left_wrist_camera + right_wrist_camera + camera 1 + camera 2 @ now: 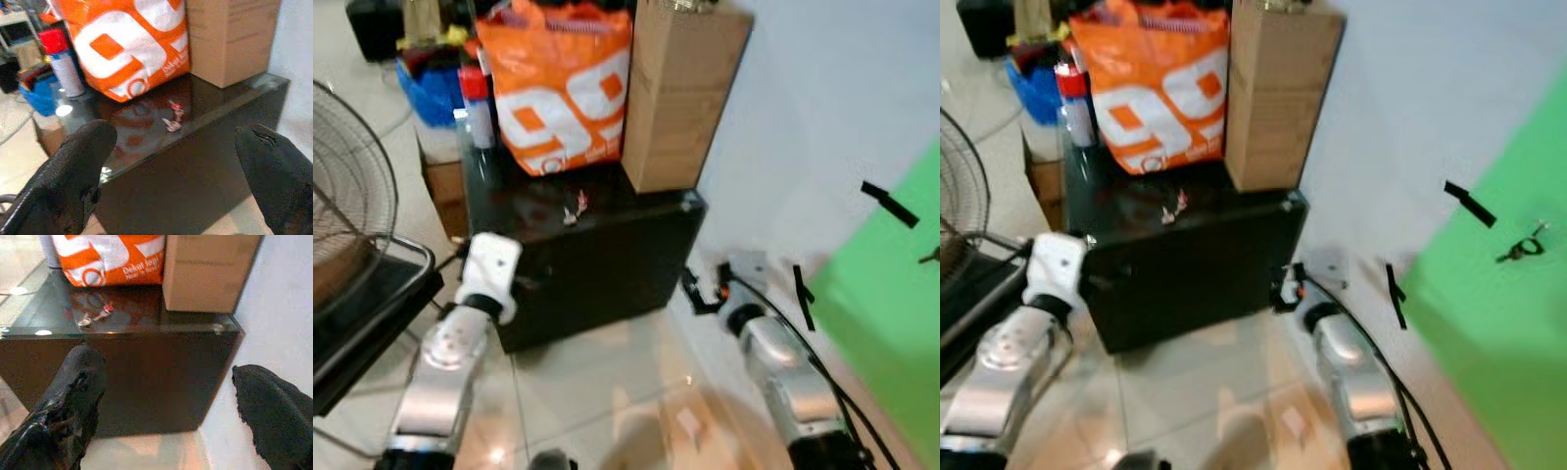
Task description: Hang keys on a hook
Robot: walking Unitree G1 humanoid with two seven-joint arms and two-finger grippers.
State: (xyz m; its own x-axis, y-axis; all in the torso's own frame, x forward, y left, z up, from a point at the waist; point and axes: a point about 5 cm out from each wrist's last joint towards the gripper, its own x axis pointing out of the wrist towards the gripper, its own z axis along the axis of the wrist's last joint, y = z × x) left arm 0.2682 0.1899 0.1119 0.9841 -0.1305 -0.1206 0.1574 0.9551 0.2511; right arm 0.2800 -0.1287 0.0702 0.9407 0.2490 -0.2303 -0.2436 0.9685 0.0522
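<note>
Low on a glossy black cabinet [607,255], the keys [574,209] lie flat on its top, just in front of an orange bag [558,83] and near a tall cardboard box [680,88]. A spray can [475,103] stands at the bag's other side, and a wire fan [347,186] sits off to the robot's left.

Both arms are raised short of the cabinet. The left gripper [176,181] hovers before the cabinet's front with its two black fingers [73,171] spread wide and nothing between them; the keys sit on the top beyond it. The right gripper [166,406] is likewise parted and empty, near the cabinet's corner by the pale wall [803,117].

On a green panel [1508,323] to the robot's right, a small dark key on a ring already hangs from the hook, well apart from the keys.

The keys look small and light, a loose bunch of hard metal with a red tag, likely to shift and dangle once lifted. Lying flat on a slick, mirror-like surface, they may skid away from fingers that push instead of pinching. The best hold is probably across the bunch near the ring, leaving the ring free to slip over the hook. They are too small here to make out the ring itself.
</note>
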